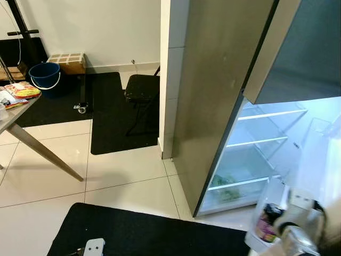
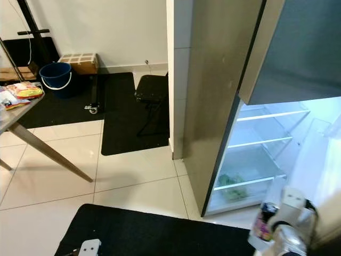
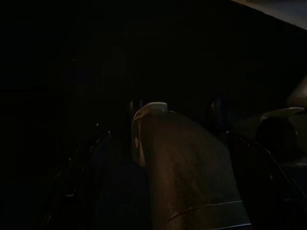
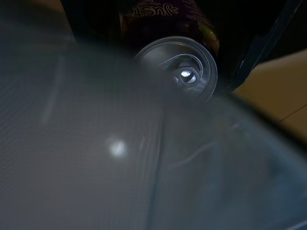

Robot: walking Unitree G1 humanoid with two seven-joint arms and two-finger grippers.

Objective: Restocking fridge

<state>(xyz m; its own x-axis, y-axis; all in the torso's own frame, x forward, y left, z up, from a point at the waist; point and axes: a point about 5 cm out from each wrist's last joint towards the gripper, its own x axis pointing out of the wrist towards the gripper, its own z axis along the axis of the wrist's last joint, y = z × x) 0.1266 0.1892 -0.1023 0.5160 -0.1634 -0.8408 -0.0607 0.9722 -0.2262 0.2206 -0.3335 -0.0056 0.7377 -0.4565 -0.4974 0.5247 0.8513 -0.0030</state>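
Note:
The grey fridge stands open, and its lit lower compartment holds bare glass shelves and something green in the bottom drawer. A drink can with a dark label sits low at the right, against translucent white plastic. My right arm is right beside it. The right wrist view looks at the can's silver top past a blurred, cloudy plastic surface. Whether the can is held cannot be told. My left arm hangs low, and its wrist view is almost black.
A black mat lies underfoot before the fridge. A table with snack packets stands at the left. Beyond are a blue bucket, a cardboard box and a black stool. The dark upper fridge door overhangs at the right.

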